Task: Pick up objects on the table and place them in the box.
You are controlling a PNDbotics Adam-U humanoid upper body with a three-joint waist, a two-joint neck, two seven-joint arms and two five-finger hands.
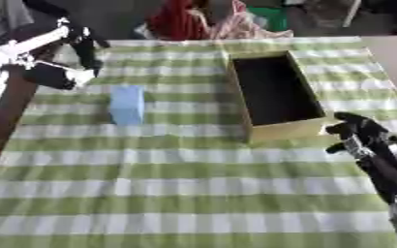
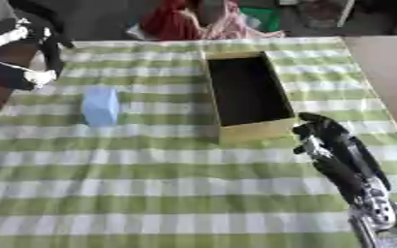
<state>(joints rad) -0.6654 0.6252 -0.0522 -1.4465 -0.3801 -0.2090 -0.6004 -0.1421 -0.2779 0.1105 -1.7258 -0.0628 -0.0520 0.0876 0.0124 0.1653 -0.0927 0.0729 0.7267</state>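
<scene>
The right hand (image 2: 320, 130) hangs with fingers mostly open, holding nothing, just beside the near right corner of one open yellow box (image 1: 274, 92). The left hand (image 1: 62, 72) hovers far left, its fingers unclear. One pale blue block (image 1: 127, 104), no writing legible, lies on the green-striped cloth (image 1: 176, 193), left of the box

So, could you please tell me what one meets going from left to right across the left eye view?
Left hand → light blue block → open box → right hand.
</scene>
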